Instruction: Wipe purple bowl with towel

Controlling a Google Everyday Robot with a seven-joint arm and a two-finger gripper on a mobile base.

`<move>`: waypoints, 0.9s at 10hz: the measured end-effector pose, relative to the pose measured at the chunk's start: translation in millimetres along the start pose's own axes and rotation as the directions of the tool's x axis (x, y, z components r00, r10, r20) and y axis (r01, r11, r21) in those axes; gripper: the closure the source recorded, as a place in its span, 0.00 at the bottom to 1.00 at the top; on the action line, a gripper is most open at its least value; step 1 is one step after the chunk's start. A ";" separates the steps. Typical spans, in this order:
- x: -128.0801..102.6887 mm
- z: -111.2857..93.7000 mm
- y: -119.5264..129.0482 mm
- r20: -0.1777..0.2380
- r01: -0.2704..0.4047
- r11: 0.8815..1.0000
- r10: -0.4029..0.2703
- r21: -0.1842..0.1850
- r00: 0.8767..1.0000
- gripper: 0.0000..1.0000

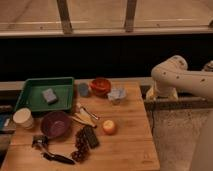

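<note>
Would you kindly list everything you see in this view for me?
table: 1, light wood, centre
tray: 1, green, back left
sponge: 1, grey-blue, in tray
cup: 1, cream-white, left edge
purple bowl: 1, dark purple, before tray
red-orange bowl: 1, red-orange, back centre
small object: 1, grey-blue, left of red-orange bowl
towel: 1, pale grey, right of red-orange bowl
fruit: 1, orange, right of purple bowl
dark block: 1, blackish, front centre
black-handled tool: 1, black, front left
arm: 1, white, right of table
claw: 1, open, right of table
</note>
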 end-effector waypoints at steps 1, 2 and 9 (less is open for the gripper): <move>-0.1 0.0 0.0 0.000 0.000 1.000 0.000 0.000 1.000 0.20; -1.2 -0.6 0.8 0.005 0.001 1.000 -0.001 -0.005 1.000 0.20; -45.6 -32.4 80.2 0.103 0.203 0.956 -0.184 -0.214 0.977 0.20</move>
